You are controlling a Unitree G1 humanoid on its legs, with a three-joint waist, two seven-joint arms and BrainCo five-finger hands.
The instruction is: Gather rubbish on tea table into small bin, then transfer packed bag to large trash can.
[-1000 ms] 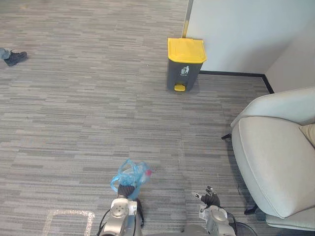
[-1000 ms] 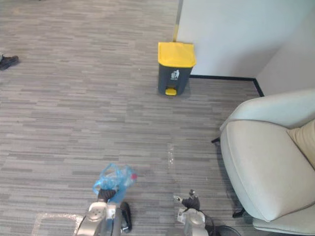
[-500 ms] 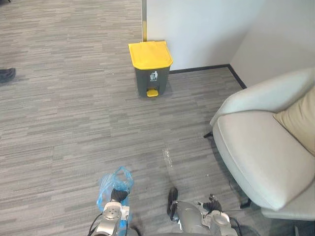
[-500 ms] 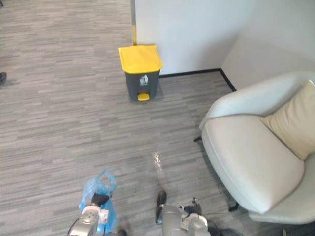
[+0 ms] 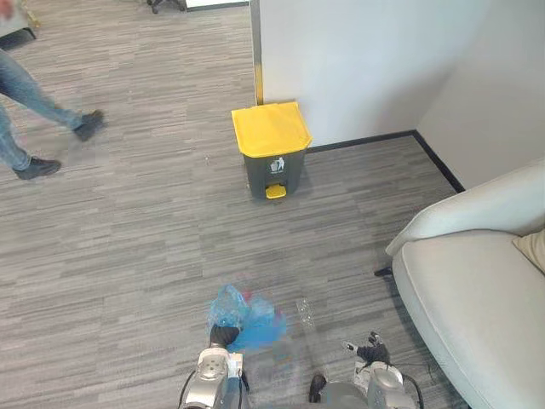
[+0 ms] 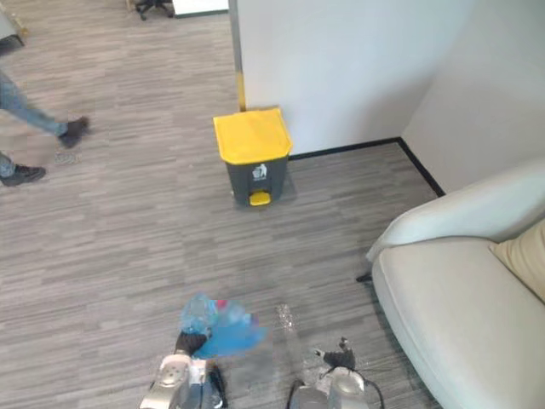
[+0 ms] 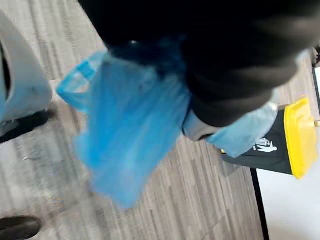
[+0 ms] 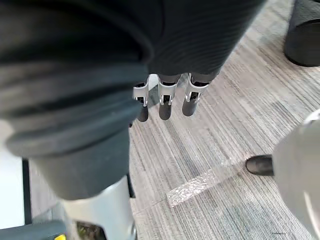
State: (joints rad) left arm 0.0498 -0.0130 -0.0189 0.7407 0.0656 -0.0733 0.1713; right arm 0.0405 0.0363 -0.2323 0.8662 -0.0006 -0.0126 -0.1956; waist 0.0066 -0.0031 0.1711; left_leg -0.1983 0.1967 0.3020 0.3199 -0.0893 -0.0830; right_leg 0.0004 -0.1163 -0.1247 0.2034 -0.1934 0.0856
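A blue plastic bag (image 5: pixel 249 314) with rubbish in it hangs above the carpet, swinging out to the right. My left hand (image 5: pixel 223 336) is shut on the bag's top; in the left wrist view the bag (image 7: pixel 125 135) dangles under the hand's dark cover (image 7: pixel 240 75). The large trash can (image 5: pixel 272 153), dark grey with a shut yellow lid and a yellow pedal, stands ahead against the white wall, well apart from the bag. My right hand (image 5: pixel 372 351) hangs low at the right, its fingers (image 8: pixel 165 102) straight and holding nothing.
A pale armchair (image 5: pixel 477 298) fills the right side, with a tan cushion (image 6: pixel 524 260) on it. A white wall (image 5: pixel 366 60) and its corner post stand behind the can. A person's legs (image 5: pixel 34 102) cross the carpet at the far left.
The camera has shifted, so the can now sits nearer the middle. The bag has swung out to the right under my left hand. More of a person now shows at the far left.
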